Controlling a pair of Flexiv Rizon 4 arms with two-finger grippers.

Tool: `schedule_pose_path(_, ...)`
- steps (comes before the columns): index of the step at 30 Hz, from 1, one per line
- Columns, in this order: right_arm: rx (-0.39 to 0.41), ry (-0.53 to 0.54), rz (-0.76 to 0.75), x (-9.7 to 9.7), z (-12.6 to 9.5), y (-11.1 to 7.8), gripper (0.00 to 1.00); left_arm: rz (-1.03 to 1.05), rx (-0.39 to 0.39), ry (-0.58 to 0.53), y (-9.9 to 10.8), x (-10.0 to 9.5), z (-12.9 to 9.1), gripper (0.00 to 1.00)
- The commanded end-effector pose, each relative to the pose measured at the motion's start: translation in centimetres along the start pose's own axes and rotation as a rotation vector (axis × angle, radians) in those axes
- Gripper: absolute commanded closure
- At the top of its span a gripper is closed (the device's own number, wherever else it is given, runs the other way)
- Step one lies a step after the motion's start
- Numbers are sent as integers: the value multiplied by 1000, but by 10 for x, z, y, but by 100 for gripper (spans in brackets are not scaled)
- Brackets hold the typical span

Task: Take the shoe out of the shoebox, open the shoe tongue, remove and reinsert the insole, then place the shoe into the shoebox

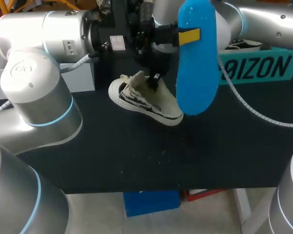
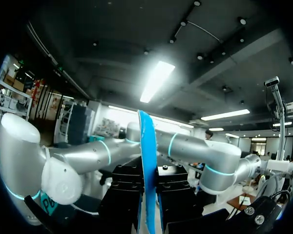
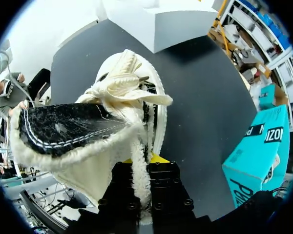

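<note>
A cream canvas shoe [image 1: 146, 100] with black patterned panels lies on the black table [image 1: 136, 151], its tongue and laces pulled up. My right gripper [image 1: 154, 80] comes down onto it from above. In the right wrist view that gripper [image 3: 145, 161] is shut on the frayed edge of the shoe [image 3: 68, 129] at its opening. My left gripper [image 1: 188, 36] holds the blue insole [image 1: 198, 68] high above the table, hanging upright beside the shoe. In the left wrist view the insole [image 2: 146, 161] stands edge-on between the shut fingers of the left gripper [image 2: 148, 197].
The teal shoebox [image 1: 263, 68] stands at the back right, with something white inside; it also shows beside the shoe in the right wrist view [image 3: 259, 151]. A white box [image 3: 161, 24] sits beyond the shoe's toe. My left arm's bulk covers the table's left side.
</note>
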State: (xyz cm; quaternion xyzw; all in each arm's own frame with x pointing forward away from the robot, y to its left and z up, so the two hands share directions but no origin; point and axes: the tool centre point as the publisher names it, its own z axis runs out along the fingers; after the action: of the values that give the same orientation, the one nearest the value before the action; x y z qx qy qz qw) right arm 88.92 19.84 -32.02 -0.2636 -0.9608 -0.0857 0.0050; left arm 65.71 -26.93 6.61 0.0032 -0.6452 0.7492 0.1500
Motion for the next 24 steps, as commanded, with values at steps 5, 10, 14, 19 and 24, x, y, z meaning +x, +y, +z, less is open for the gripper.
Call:
schedule_pose_path(5, -105, -185, 958, -4, 20, -9, 100, 2, 2, -3, 1, 0, 2, 100)
schedule_pose_path(10, -61, -223, 1006, -12, 26, -11, 100, 2, 2, -3, 1, 0, 2, 100)
schedule_pose_path(14, -32, -244, 1039, -17, 30, -16, 100, 2, 2, -3, 1, 0, 2, 100)
schedule_pose_path(19, -18, -260, 1055, -20, 31, -17, 100, 2, 2, -3, 1, 0, 2, 100)
schedule_pose_path(24, -5, -278, 1056, -22, 32, -18, 100, 2, 2, -3, 1, 0, 2, 100)
